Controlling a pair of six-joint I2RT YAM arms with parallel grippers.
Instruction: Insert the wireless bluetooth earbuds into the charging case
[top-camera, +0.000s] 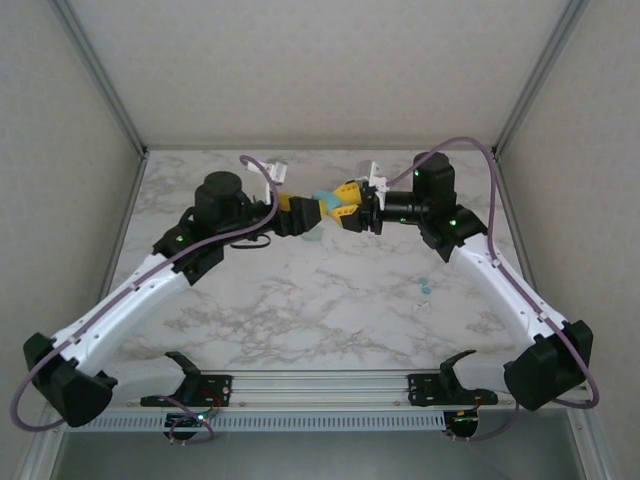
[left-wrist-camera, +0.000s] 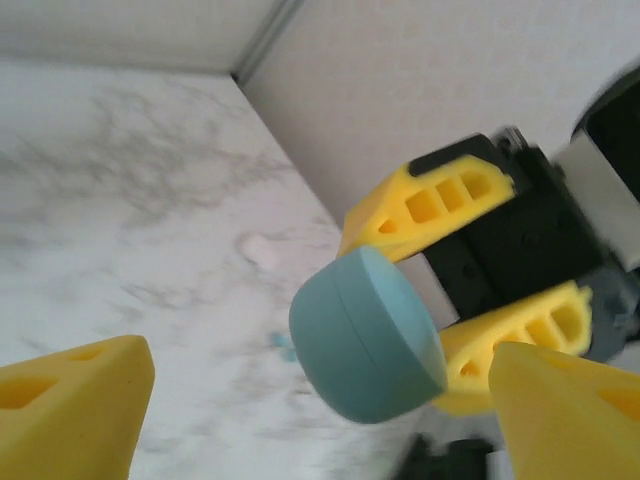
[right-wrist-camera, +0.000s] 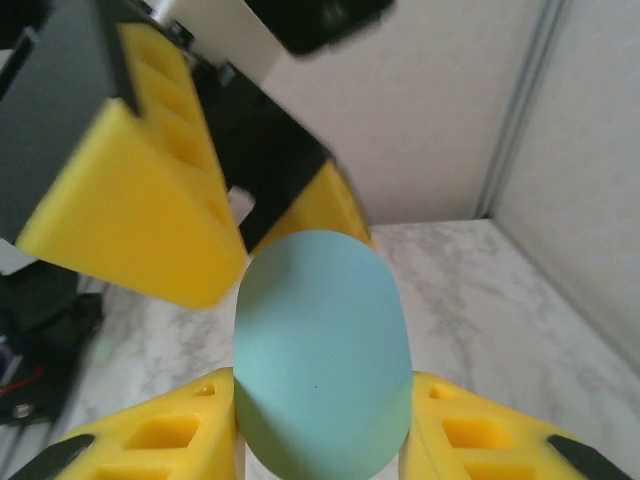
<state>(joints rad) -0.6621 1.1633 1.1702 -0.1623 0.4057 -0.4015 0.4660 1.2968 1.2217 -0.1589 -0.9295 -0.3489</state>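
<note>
Marble bench (top-camera: 290, 305), both tools meeting nose to nose over its far-middle part; charging case (top-camera: 325, 208) is held in the air between them, clear of the bench surface; right tool (top-camera: 343, 207) is pinching it: right wrist view has the case's oval blue-green face wedged between that tool's two yellow fingers (right-wrist-camera: 160, 435), touching both; left wrist view agrees, one right finger above the case and one below, case sticking out past their tips; case looks closed there, thin seam running round it, halves together; left tool (top-camera: 300, 214) is spread wide; its own finger pads (left-wrist-camera: 80, 400) sit at the bottom corners of the left wrist view, well apart, neither touching the case; case is just ahead of its tips; from the right wrist view the left tool's fingers are behind the case and apart from each other; whether they reach round the case's far end I cannot tell; wireless bluetooth earbuds (top-camera: 425, 286) are two tiny teal specks lying close together on the bench toward its right edge, just beside the right arm (top-camera: 500, 275), well apart from the case; small pale piece (top-camera: 313, 238) on the bench under the tools, too small to make out
</note>
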